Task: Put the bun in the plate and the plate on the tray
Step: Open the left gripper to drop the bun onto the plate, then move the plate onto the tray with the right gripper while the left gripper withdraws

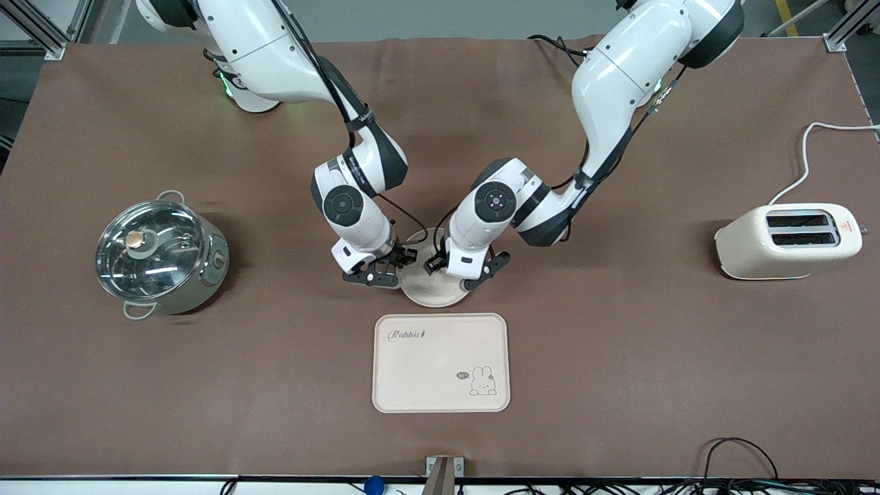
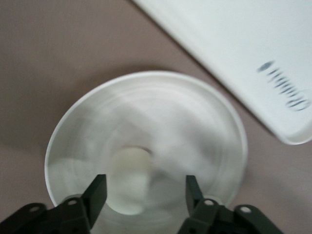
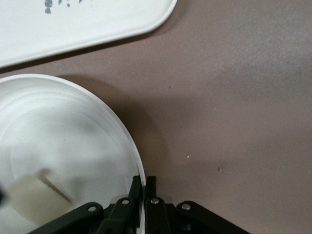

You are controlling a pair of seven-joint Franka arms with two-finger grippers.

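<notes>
**Plate pinched, bun aboard**

Here: right gripper (image 3: 143,187) pinching the rim of the one plate (image 1: 430,292), fingers nearly closed on it. Left gripper (image 2: 145,187) spread wide over the same plate, above the single bun (image 2: 129,178) lying in it. One tray (image 1: 441,362), lettered "Rabbit", just nearer the camera than the plate. One pot (image 1: 160,255), one toaster (image 1: 789,240) well apart from the plate.

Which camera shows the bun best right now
The left wrist view: the bun lies in the plate between the open left hand's fingers. The right wrist view catches nearly all of it, off to the side; the front view hides it.
</notes>
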